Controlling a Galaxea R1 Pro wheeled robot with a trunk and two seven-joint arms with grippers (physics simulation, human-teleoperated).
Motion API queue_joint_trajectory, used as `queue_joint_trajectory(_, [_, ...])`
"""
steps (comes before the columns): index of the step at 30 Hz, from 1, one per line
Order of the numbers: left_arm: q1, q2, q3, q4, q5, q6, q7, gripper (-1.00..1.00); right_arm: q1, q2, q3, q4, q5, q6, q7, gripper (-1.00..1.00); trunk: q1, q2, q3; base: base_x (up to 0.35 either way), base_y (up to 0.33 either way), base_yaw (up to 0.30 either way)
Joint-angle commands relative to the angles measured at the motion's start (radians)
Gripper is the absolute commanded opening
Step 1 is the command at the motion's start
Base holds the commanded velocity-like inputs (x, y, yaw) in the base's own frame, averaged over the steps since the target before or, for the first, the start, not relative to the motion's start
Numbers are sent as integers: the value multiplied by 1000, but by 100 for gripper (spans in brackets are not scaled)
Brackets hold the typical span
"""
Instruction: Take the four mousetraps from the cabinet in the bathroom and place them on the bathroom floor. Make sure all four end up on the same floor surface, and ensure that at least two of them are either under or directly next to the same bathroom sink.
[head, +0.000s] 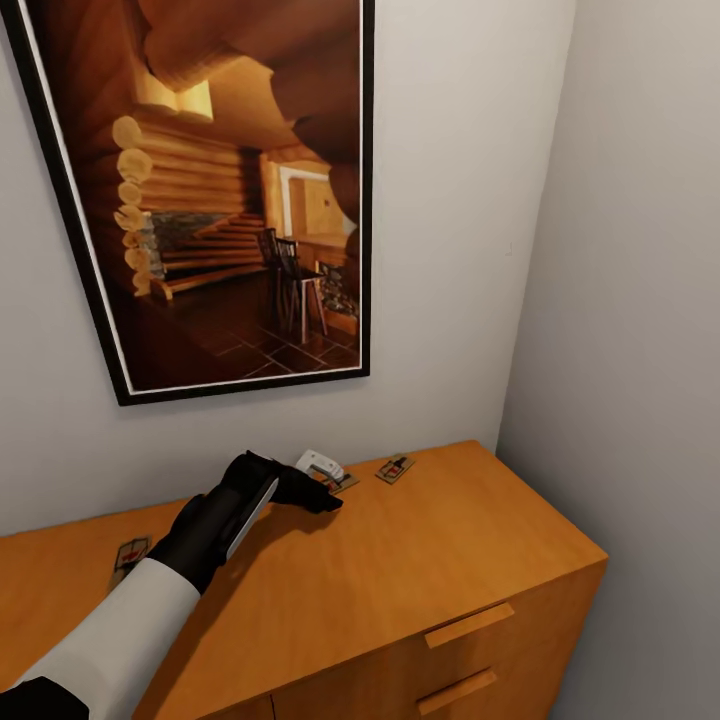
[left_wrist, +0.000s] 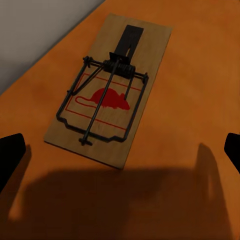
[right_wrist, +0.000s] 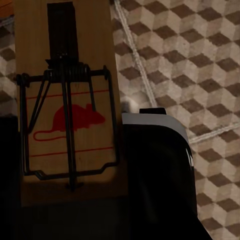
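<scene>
1. Mousetraps lie flat on the cabinet (head: 440, 560): one near the back edge at two o'clock from the left gripper (head: 322, 497), a second mousetrap (head: 337, 481) just past the fingertips, a third mousetrap (head: 129, 560) at eight o'clock of the gripper, beside the forearm.
2. Left wrist view: a trap (left_wrist: 111, 87) with a red mouse print sits on the orange wood ahead of the widely parted fingertips (left_wrist: 10, 155), which grip nothing.
3. Right wrist view: the right gripper (right_wrist: 70, 200) clamps a held mousetrap (right_wrist: 67, 100) above the cube-patterned floor (right_wrist: 200, 65).
4. Picture frame (head: 200, 190) hangs at twelve o'clock above the cabinet; the small white piece by the wall is part of the left gripper.
</scene>
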Motion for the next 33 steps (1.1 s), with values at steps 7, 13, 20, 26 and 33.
queue_joint_trajectory(7, [-1, 5, -1, -10, -3, 4, -3, 100, 0, 0, 3, 1, -15, -3, 11, -100, 0, -1, -9, 0, 0, 0])
queue_joint_trajectory(13, [-1, 8, -1, -24, -2, 5, -3, 100, 0, 0, 3, 0, -15, -3, 11, -100, 0, -1, -17, 0, 0, 0])
queue_joint_trajectory(20, [-1, 16, -1, -32, -2, 5, -3, 100, 0, 0, 3, 0, -15, -3, 11, -100, 0, -1, -25, 0, 0, 0])
queue_joint_trajectory(26, [-1, 19, -1, -32, -2, 5, -3, 100, 0, 0, 3, 0, -15, -3, 11, -100, 0, -1, -32, 0, 0, 0])
queue_joint_trajectory(33, [-1, 19, -1, -32, -2, 5, -3, 100, 0, 0, 3, 1, -15, -3, 11, -100, 0, -1, -40, 0, 0, 0])
